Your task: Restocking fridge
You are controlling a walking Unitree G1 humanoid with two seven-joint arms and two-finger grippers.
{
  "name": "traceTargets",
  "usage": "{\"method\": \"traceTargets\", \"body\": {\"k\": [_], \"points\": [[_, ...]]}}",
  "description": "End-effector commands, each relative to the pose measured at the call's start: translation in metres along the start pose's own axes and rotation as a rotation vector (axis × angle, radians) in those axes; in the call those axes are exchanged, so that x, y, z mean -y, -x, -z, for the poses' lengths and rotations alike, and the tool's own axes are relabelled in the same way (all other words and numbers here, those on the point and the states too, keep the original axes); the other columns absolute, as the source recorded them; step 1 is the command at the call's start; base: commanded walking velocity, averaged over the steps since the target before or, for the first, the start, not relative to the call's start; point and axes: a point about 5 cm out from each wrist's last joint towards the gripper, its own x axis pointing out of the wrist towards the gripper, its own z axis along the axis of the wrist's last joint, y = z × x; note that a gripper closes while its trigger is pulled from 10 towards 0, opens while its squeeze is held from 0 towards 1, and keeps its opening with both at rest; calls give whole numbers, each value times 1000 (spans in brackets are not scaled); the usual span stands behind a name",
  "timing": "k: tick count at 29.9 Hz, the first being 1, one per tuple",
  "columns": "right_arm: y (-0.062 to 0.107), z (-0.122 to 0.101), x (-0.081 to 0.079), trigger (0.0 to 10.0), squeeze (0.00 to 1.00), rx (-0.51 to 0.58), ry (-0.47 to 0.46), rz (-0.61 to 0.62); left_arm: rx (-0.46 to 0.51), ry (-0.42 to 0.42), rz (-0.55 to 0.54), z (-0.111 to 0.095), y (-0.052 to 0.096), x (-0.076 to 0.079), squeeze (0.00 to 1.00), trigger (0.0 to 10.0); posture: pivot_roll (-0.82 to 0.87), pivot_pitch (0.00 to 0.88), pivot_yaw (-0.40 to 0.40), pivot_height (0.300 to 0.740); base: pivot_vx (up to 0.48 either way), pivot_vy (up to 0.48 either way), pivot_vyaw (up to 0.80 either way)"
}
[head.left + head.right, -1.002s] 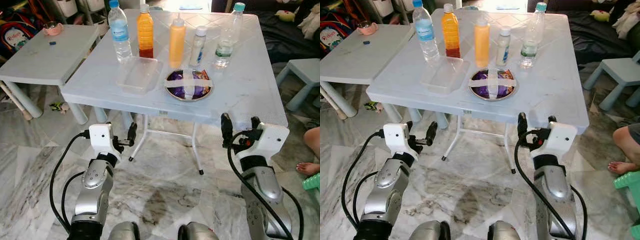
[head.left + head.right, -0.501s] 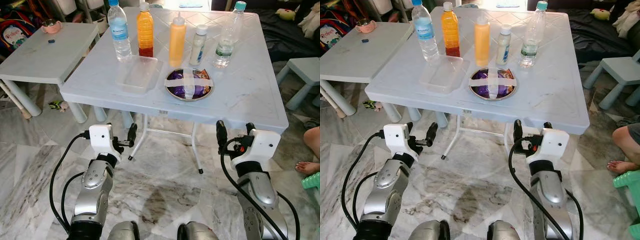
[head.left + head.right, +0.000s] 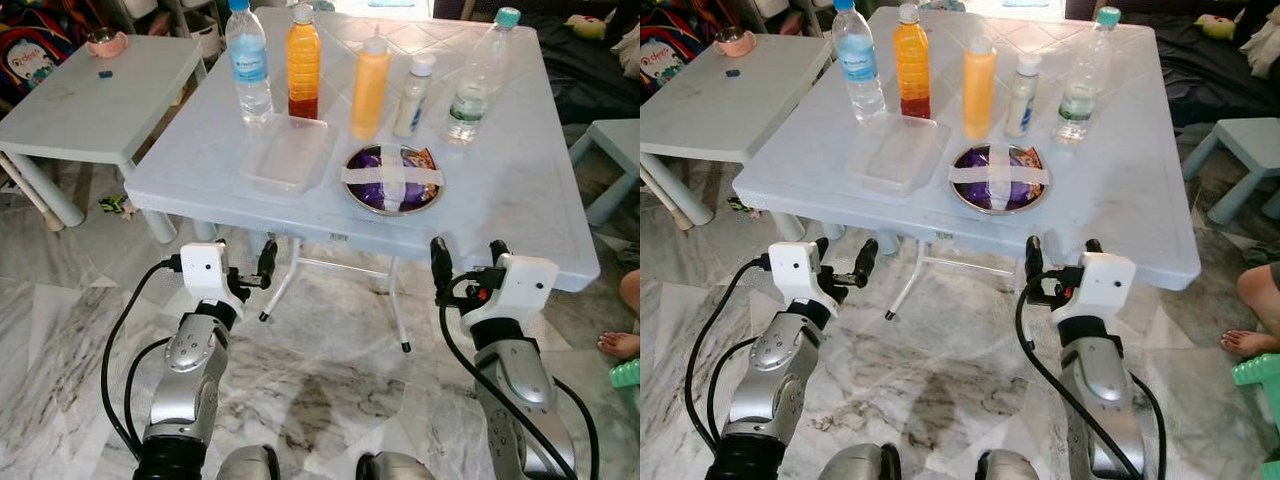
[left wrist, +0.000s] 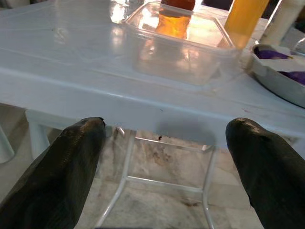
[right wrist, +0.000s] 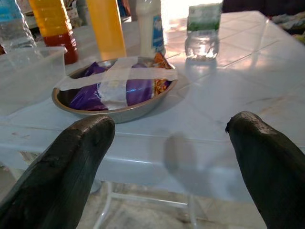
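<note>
Seven things wait for me on the tabletop (image 3: 520, 190), and I go from my left to my right. First, one water bottle (image 3: 248, 62) with a blue cap. It looks full, so I think it is heavy and its smooth side may slip. I would hold it around the middle. Next, one orange juice bottle (image 3: 303, 60), and I would grab it the same way. In front of these two lies one clear box (image 3: 286, 152). It looks empty, light and thin, so I would pinch its rim softly. Then one yellow squeeze bottle (image 3: 369, 84), which is soft, so no hard squeeze. One small white bottle (image 3: 411, 83) looks light. In front sits one metal bowl (image 3: 394, 181), taped over purple packets; I would lift it by the rim and keep it flat. Last, one clear bottle (image 3: 476, 78) that is mostly empty and could tip.

My left gripper (image 3: 248, 280) and right gripper (image 3: 467, 266) hang in front of the table edge, fingers apart, holding nothing.
</note>
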Motion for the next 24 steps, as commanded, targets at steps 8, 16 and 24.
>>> {"method": "traceTargets", "body": {"k": [8, 16, 24], "points": [[2, 5, 3, 10000, 0, -19, 6, 4, 6, -2, 8, -2, -2, 0, 0, 10000, -70, 126, 39, 740, 360, 0, 0], [2, 5, 3, 10000, 0, -21, 14, 4, 6, -4, -7, -2, -1, -2, 0, 10000, -70, 126, 38, 740, 263, 0, 0], [2, 8, 2, 10000, 0, -30, 13, -4, 13, -15, -29, -1, 3, -7, 0, 10000, -68, 130, 39, 740, 0, 0, 0]]}}
